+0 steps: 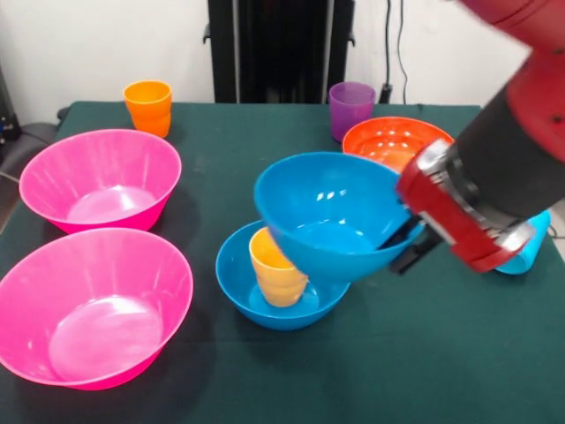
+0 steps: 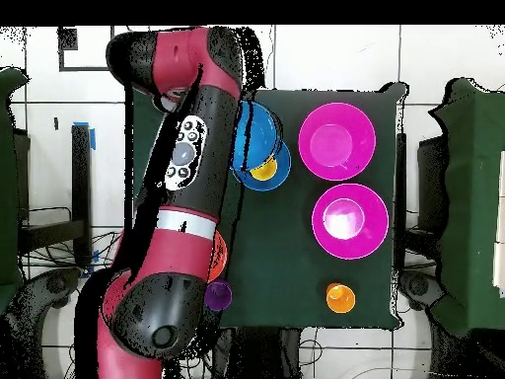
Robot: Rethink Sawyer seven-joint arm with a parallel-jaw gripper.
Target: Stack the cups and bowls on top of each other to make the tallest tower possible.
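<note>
My gripper (image 1: pixel 409 244) is shut on the right rim of a blue bowl (image 1: pixel 331 215) and holds it tilted just above a second blue bowl (image 1: pixel 275 305) on the table. A yellow cup (image 1: pixel 276 268) stands upright inside the lower bowl, and the held bowl partly covers it. In the overhead view the held bowl (image 2: pixel 253 131) overlaps the lower bowl (image 2: pixel 279 170) and the cup (image 2: pixel 263 171). A light blue cup (image 1: pixel 530 252) lies behind my arm at the right. The red cup is out of view.
Two pink bowls (image 1: pixel 100 179) (image 1: pixel 93 307) sit at the left. An orange cup (image 1: pixel 148 106) and a purple cup (image 1: pixel 351 108) stand near the far edge. An orange-red bowl (image 1: pixel 388 141) sits behind the held bowl. My arm (image 2: pixel 187 168) covers one side of the table in the overhead view.
</note>
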